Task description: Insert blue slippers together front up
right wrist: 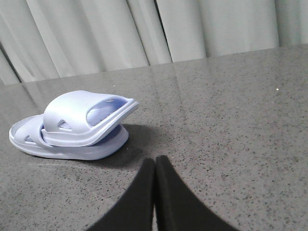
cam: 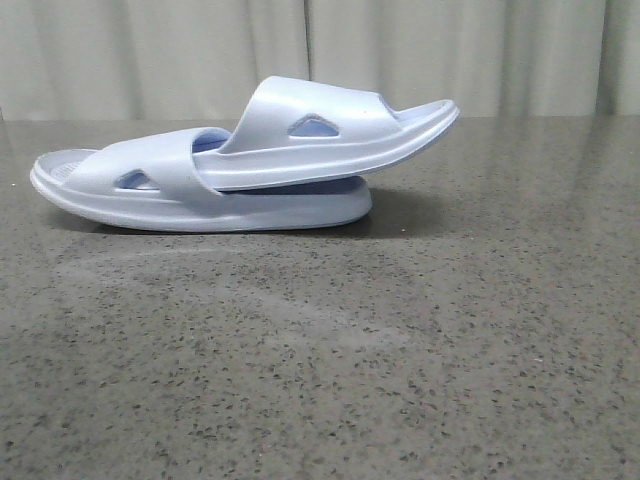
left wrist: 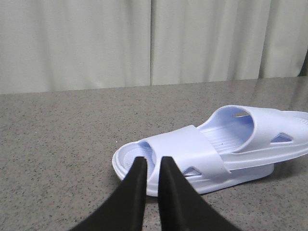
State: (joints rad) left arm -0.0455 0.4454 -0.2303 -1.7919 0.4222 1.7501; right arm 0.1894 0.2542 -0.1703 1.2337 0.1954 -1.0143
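Toward the far side of the counter, the blue slippers sit nested and the job looks about finished to me.

One slipper lies flat on the stone; the other has one end pushed under the lower one's strap, its opposite end sticking out right and tilted up, both footbeds facing up. I see no box, tray or other container, so nothing is held in anything beyond one slipper lodged in the other. My left tool hangs just near of the pair's left end, nearly closed with a narrow gap, holding nothing; my right tool is fully closed, empty, well apart. Little seems left but to retract.
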